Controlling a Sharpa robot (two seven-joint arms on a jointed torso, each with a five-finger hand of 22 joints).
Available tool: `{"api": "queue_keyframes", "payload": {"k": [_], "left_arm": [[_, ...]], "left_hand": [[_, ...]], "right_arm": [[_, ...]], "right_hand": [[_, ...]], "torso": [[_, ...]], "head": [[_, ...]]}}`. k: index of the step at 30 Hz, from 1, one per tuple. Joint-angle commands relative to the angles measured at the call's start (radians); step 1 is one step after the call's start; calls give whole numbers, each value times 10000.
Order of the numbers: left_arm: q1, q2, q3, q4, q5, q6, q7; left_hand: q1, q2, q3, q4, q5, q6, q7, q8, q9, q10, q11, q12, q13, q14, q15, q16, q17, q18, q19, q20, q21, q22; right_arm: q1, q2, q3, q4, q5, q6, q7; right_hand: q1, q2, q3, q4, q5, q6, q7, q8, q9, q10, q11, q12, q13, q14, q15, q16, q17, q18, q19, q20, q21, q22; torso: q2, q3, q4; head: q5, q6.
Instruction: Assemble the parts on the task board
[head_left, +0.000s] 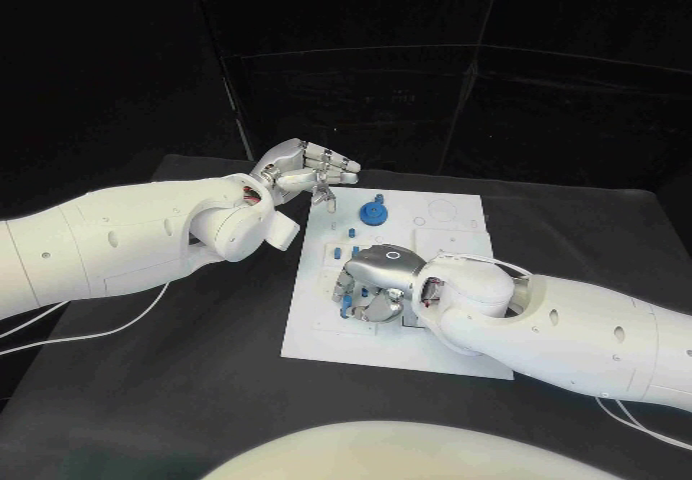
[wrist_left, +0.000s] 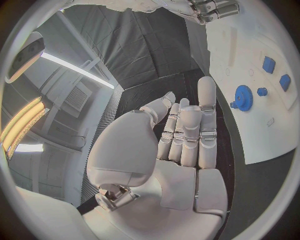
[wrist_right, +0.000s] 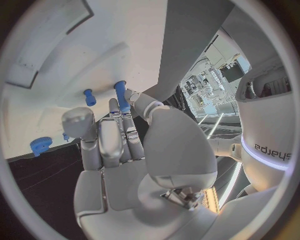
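Nearest the robot, over the near half of the task board (head_left: 325, 335), the right hand (head_left: 378, 285) is lowered with its fingers curled down toward the plate. The right wrist view shows a blue peg (wrist_right: 121, 96) at the fingertips (wrist_right: 116, 111), standing roughly in line with the fingers, its long axis pointing away from the palm toward the board. It appears to be pinched between the thumb and a finger, though the contact itself is partly hidden. A shorter blue pin (wrist_right: 89, 97) stands in the board just beside the peg, apart from the fingers.

Further out, past the middle of the board, a blue gear (head_left: 374, 211) lies flat on the plate. Two small blue blocks (wrist_left: 277, 73) lie near it, with a small blue pin between the gear and the blocks.

At the far left corner of the board, the left hand (head_left: 306, 169) hovers off the plate edge. Its fingers are loosely curled and apart, and they grasp nothing. The gear lies just beside this hand, toward the board's centre.

Judgement: the right hand is nearer to the peg work. The left hand is nearer to the gear.
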Motion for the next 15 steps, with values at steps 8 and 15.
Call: {"api": "queue_keyframes", "payload": {"k": [8, 15], "left_arm": [[11, 33, 3, -18, 9, 164, -17], [10, 38, 3, -32, 9, 168, -30]], "left_hand": [[-44, 78, -2, 35, 53, -102, 5, -43, -9, -85, 23, 69, 11, -52, 11, 24, -19, 113, -45, -4, -42, -11], [-44, 78, -2, 35, 53, -102, 5, -43, -9, -85, 23, 69, 11, -52, 11, 24, -19, 113, -45, -4, -42, -11]], "right_arm": [[12, -21, 1, 47, 63, -616, 503], [11, -100, -1, 118, 176, -578, 542]], "right_hand": [[-288, -170, -542, 124, 93, -322, 18, -23, 11, -368, 39, -12, 49, 2, 144, -136, -180, 138, -225, 80, -230, -314], [-264, -127, -669, 149, 129, -313, -2, 4, 24, -278, 8, 123, 83, 26, 123, -64, -92, 137, -221, 74, -205, -270]], "torso": [[2, 4, -8], [1, 5, -2]], "head": [[-12, 15], [-27, 20]]}}
